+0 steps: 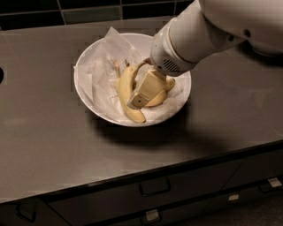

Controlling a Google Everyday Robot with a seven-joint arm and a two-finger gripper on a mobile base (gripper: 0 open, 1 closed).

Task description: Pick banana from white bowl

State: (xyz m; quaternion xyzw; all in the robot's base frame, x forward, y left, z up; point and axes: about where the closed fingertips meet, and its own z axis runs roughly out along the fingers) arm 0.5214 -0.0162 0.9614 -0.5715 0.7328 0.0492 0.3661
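The white bowl (84, 84) stands on the dark counter and is lined with crumpled white paper (104, 62). Bananas lie in it. The longest banana (124, 93) lies left of centre, pale yellow, with its stem pointing to the back. A shorter, deeper-yellow banana (162, 96) lies to its right, partly hidden by the gripper. My gripper (142, 92) is a beige block on the white arm (199, 35). It reaches down into the bowl from the upper right. Its tip lies over the long banana's right side.
The dark counter (53, 145) runs across the view, with its front edge near the bottom. Drawers with metal handles (154, 187) are below it. A dark tiled wall (88, 11) is behind. A dark round opening (1, 75) shows at the left edge.
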